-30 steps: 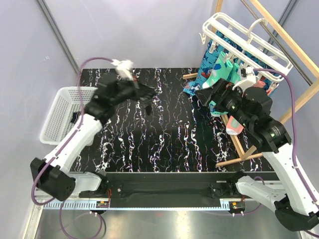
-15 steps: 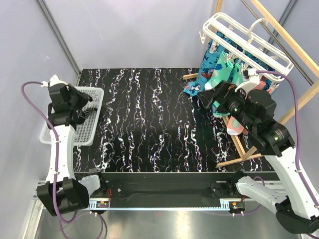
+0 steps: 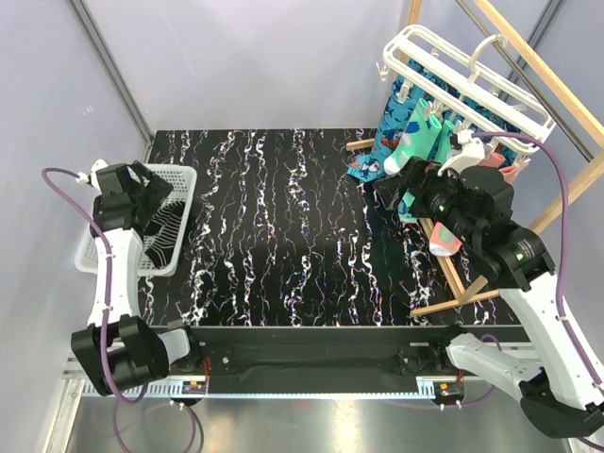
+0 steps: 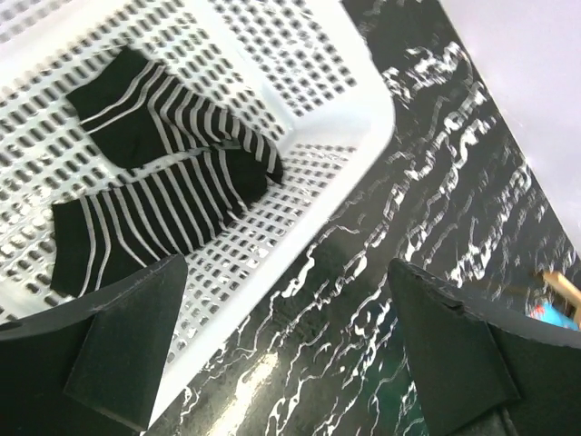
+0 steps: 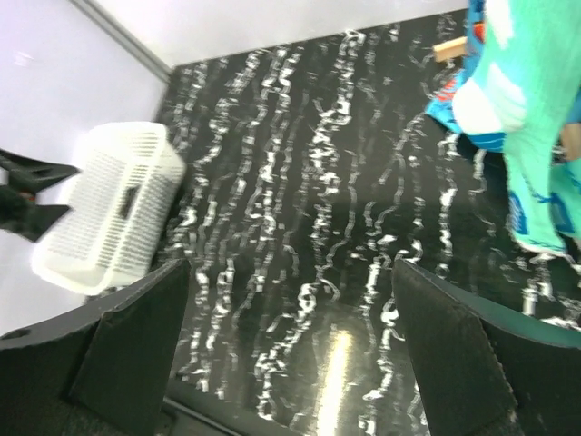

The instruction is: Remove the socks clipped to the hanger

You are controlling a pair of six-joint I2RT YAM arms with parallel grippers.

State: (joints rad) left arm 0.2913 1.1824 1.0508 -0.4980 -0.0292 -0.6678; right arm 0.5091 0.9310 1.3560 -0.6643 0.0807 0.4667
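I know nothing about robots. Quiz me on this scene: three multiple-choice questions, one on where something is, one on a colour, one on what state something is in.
1. Where do the striped socks lie? A in the basket; B in a drawer; C on a shelf.
2. What colour is the sock hanging nearest the right gripper? A yellow; B mint green; C purple.
3. How is the left gripper? A shut on a cup; B shut on a spoon; C open and empty.

Answers: 1 A, they rest on its white mesh floor. 2 B, green fabric fills the corner of the right wrist view. 3 C, its fingers stand wide apart over the basket with nothing between them.
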